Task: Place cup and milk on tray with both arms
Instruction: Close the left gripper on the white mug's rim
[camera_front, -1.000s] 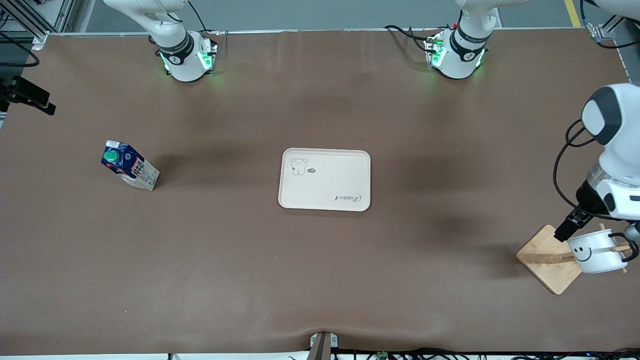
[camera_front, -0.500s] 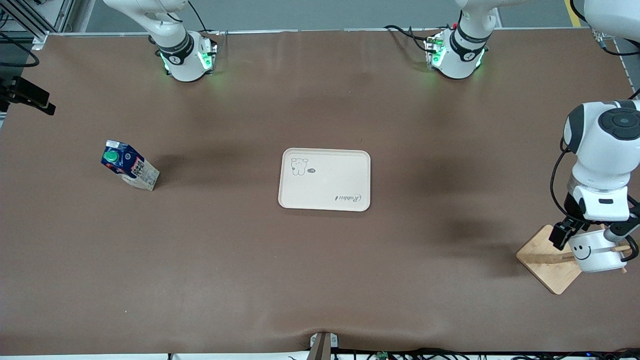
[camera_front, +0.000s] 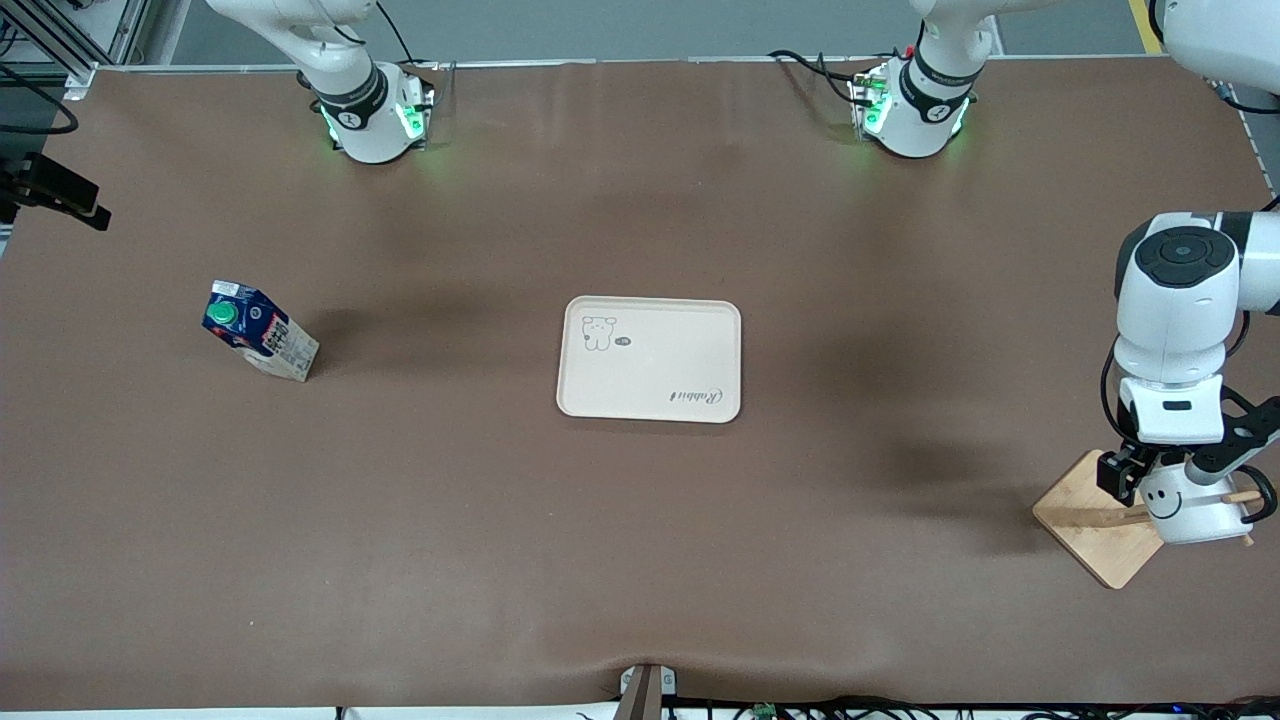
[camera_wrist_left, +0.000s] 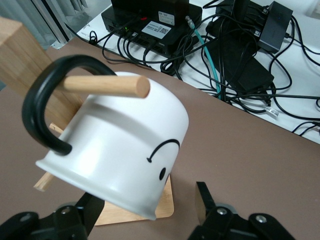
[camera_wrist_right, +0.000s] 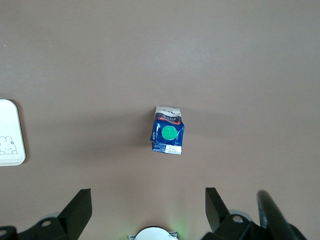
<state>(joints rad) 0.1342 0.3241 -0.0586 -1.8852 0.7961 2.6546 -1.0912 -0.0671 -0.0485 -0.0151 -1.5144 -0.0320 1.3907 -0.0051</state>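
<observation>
The white smiley cup (camera_front: 1192, 506) (camera_wrist_left: 125, 150) hangs by its black handle on a wooden peg (camera_wrist_left: 107, 85) at the left arm's end of the table. My left gripper (camera_front: 1165, 470) (camera_wrist_left: 150, 207) is open and straddles the cup's body. One finger is partly hidden by the cup, and the other finger (camera_wrist_left: 202, 199) stands apart from the rim. The blue milk carton (camera_front: 258, 332) (camera_wrist_right: 168, 132) stands at the right arm's end. High over it, my right gripper (camera_wrist_right: 147, 205) is wide open with nothing in it. The beige tray (camera_front: 650, 360) (camera_wrist_right: 10, 132) lies mid-table with nothing on it.
The peg belongs to a stand with a square wooden base (camera_front: 1090, 515) (camera_wrist_left: 132, 215) near the table's edge. Cables and power boxes (camera_wrist_left: 240, 40) lie off the table next to it. Both arm bases (camera_front: 375, 115) (camera_front: 915, 105) glow green along the edge farthest from the front camera.
My left arm has swung in over the stand, turned its wrist and come down, so its fingers now flank the cup and stand a little narrower. The right arm has not moved.
</observation>
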